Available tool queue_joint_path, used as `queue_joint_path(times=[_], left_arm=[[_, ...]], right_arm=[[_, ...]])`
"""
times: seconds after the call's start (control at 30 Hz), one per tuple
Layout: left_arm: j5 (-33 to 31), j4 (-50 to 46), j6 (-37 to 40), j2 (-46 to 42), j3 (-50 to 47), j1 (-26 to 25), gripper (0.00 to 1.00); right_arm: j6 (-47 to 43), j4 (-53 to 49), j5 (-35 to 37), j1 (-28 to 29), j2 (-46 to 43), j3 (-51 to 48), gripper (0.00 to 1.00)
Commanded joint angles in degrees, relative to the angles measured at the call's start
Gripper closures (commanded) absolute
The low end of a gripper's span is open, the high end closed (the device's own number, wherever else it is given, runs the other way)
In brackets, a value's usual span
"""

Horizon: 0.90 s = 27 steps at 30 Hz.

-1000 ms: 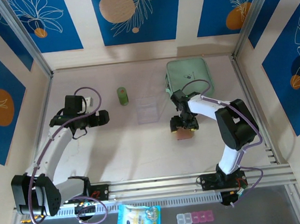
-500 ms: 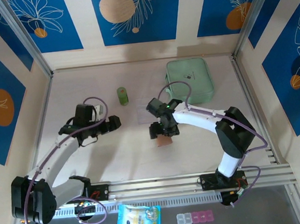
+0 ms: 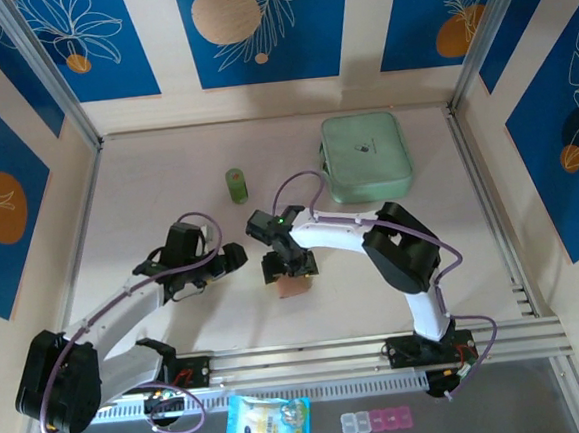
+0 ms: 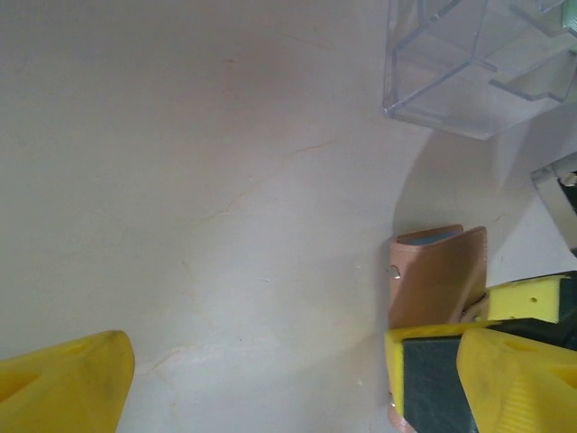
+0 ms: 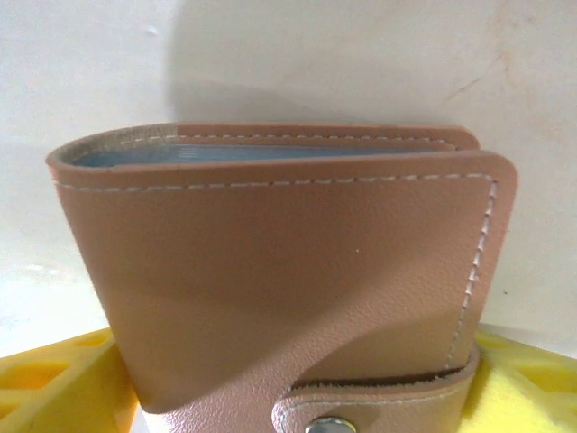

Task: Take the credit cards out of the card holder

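Observation:
The pinkish-tan card holder [image 3: 295, 286] hangs folded shut just above the table at centre, with my right gripper [image 3: 287, 266] shut on it. From the right wrist, the holder [image 5: 288, 262] is close up, its snap tab [image 5: 379, 408] fastened between the yellow fingers [image 5: 54, 388]. A grey-blue edge [image 5: 270, 153] shows between its leaves; the credit cards are hidden inside. My left gripper [image 3: 235, 259] stands open just left of the holder. In the left wrist view its right finger [image 4: 433, 379] is next to the holder [image 4: 442, 275], with bare table between the fingers.
A clear ribbed tray [image 4: 478, 63] lies just beyond the holder. A mint-green pouch [image 3: 365, 157] sits at the back right, and a small green cylinder [image 3: 236, 186] at the back centre. A snack packet [image 3: 269, 420] and pill box [image 3: 377, 421] lie in front of the rail.
My right arm has carried the card holder leftward and nearer, from in front of the pouch to the table's centre. My left gripper has moved right and nearer, closing in on the holder.

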Motion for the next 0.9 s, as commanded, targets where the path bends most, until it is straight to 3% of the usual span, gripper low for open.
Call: queue_joint_path(times=[0.0,0.17,0.37,0.53,0.67,0.87], left_arm=[[0.05,2.49,-1.42,1.12,-0.78,-0.51,0.08],[1.14,3.11,-2.77,2.11,0.27,-1.7,0.11],[4.37,10.13,-6.77,2.91,-0.8,-3.98,0.23],[3.86,13.41,-9.72,4.0,-0.71,-6.16,0.52],[5.48,18.75,-13.05,6.75,-1.17,-8.07,0.72],[6.55,27.49,-17.9,11.54,-2.51,-11.07,0.86]], right_arm=[[2.54,-1.12,-0.47,0.33,0.41,0.97,0.16],[2.69,-1.21,-0.07,0.1,-2.09,0.09,0.11],[0.9,0.31,-0.56,-0.4,-9.12,-3.32,0.11],[-0.74,-0.26,-0.83,-1.52,-12.81,-5.37,0.16],[-2.45,0.41,-2.42,-2.27,-13.46,-6.58,0.27],[-3.34,1.59,-3.64,-2.67,-12.47,-6.73,0.4]])
